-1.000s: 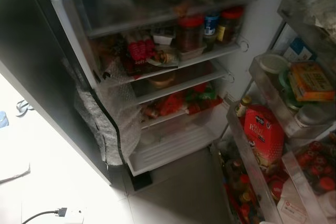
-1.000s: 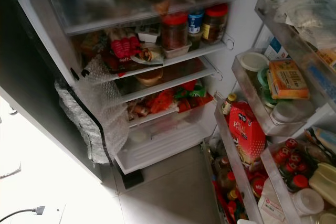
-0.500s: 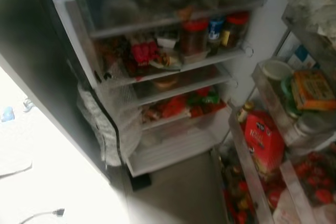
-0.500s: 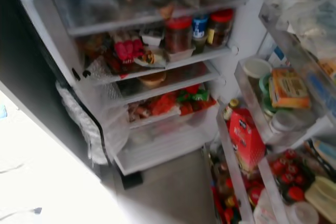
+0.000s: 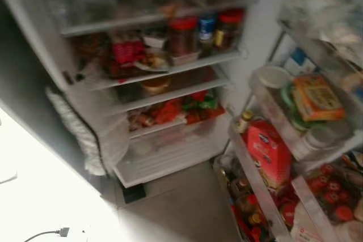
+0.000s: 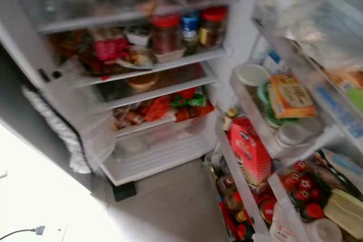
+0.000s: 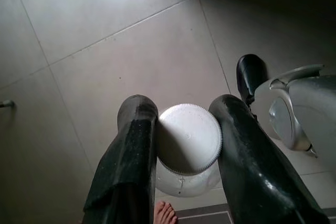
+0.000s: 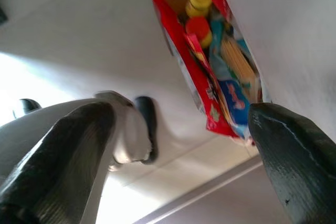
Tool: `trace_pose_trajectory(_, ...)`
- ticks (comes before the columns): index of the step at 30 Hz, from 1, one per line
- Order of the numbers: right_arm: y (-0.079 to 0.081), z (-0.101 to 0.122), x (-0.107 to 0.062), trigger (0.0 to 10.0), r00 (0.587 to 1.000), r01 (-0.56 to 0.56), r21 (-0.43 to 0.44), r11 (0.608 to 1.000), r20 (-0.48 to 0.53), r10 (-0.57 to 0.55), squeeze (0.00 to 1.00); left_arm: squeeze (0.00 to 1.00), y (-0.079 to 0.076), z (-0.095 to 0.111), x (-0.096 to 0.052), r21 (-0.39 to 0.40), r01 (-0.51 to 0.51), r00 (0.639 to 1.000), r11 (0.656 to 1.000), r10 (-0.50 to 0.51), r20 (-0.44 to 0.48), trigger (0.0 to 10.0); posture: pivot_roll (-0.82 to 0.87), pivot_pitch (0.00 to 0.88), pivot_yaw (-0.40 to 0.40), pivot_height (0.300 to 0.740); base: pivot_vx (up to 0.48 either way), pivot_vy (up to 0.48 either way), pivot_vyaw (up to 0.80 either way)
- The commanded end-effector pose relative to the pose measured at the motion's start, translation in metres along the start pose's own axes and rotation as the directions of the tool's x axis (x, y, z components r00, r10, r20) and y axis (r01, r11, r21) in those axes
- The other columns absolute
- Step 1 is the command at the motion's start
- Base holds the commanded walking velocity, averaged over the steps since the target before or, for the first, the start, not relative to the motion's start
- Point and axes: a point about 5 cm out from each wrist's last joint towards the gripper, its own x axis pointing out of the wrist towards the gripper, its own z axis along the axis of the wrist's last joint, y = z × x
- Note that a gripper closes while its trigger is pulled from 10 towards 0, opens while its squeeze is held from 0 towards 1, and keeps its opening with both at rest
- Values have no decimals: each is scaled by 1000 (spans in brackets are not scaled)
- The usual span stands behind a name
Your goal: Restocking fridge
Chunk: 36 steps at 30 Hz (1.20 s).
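A pale tiled floor (image 5: 187, 208) runs up to an open fridge (image 5: 34, 32), with bright light washing out the tiles on the robot's left, where a cable with a plug (image 5: 61, 232) lies.

Nearest, low at the robot's side, the left gripper (image 7: 184, 135) hangs over the tiles with its jaws closed on a white round-lidded container (image 7: 189, 148), one finger against each side of the ribbed lid. This looks like the item to be put away, and it is well apart from any shelf. The right gripper (image 8: 181, 124) also hangs low, its jaws spread wide with nothing between them; beyond them the lowest door rack shows its red-packaged goods (image 8: 215, 51).

Further on, the open door on the robot's right carries stacked racks: red-capped bottles (image 6: 300, 188) low down, a red carton (image 6: 249, 151) above them, then an orange box (image 6: 289, 96) beside a white tub (image 6: 250, 74). At the far end, the fridge shelves are crowded: red-lidded jars (image 5: 182, 33) and a blue-labelled one (image 5: 206, 26) on the upper shelf, red and green packets (image 5: 181, 106) on a lower one. The bottom drawer (image 5: 170, 151) looks mostly bare, and bubble wrap (image 5: 85, 134) hangs off the left edge.

In my judgement the task stands at the carrying stage: the fridge is open and the container is held, but the placing remains, and a free spot has to be picked, the bare low drawer being the likeliest.
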Motion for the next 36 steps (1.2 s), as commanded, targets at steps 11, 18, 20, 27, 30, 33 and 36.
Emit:
trace_pose_trajectory(11, -2, -13, -4, 10000, 999, -7, 16, 1000, -46, 8, 0, 0, 5, -3, -4, -77, -8, 994, 997, 16, 104, 10000, 13, 136, -3, 740, 0, 0, 0)
trace_pose_trajectory(18, -1, -14, -4, 10000, 998, -19, 4, 1000, -54, 19, 0, 0, 2, 57, -3, -126, 84, 930, 988, -32, 367, 10000, 9, 139, 1, 740, 0, 0, 0)
trace_pose_trajectory(20, -1, -14, -4, 10000, 999, -20, 15, 1000, -48, 21, 0, 0, -2, 152, -17, -84, 135, 764, 987, -50, 643, 10000, 1, 139, 6, 740, 0, 0, 0)
trace_pose_trajectory(27, -2, -15, -5, 10000, 998, -27, 7, 1000, -52, 27, 0, 0, -6, 176, -33, -58, 207, 639, 977, -90, 764, 10000, -8, 138, 12, 740, 0, 0, 0)
trace_pose_trajectory(30, -2, -15, -5, 10000, 998, -28, 10, 1000, -52, 29, 0, 0, -7, 175, -41, -60, 226, 596, 972, -90, 798, 10000, -10, 133, 17, 740, 0, 0, 0)
trace_pose_trajectory(33, -2, -13, -4, 10000, 998, -23, 9, 1000, -52, 24, 0, 0, -12, 168, -54, -25, 239, 543, 971, -112, 832, 10000, -18, 125, 25, 740, 0, 0, 0)
trace_pose_trajectory(36, -1, -10, -3, 10000, 999, -21, 6, 1000, -47, 22, 0, 0, -13, 160, -59, -26, 249, 534, 968, -114, 837, 10000, -17, 118, 33, 740, 0, 0, 0)
